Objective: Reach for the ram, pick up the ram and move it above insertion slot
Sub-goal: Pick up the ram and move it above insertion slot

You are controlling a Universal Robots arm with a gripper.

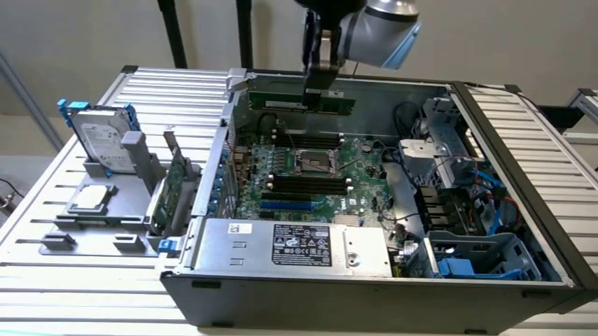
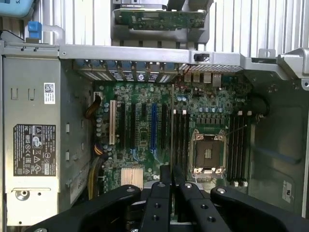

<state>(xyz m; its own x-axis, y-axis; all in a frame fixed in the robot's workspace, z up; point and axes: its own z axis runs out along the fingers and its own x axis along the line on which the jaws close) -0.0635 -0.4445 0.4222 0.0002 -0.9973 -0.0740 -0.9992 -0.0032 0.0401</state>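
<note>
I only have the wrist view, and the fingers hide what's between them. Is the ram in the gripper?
Observer: Yes. In the exterior view the gripper is shut on the ram, gripping it near its middle.
Operator: How does it hang?
Observer: Level, with its long edge about horizontal, seen against the case wall opposite the power supply.
Operator: Is it over the slots?
Observer: It looks so. Black slots lie on both sides of the socket, and the ram is above those on the power supply's side.
</note>
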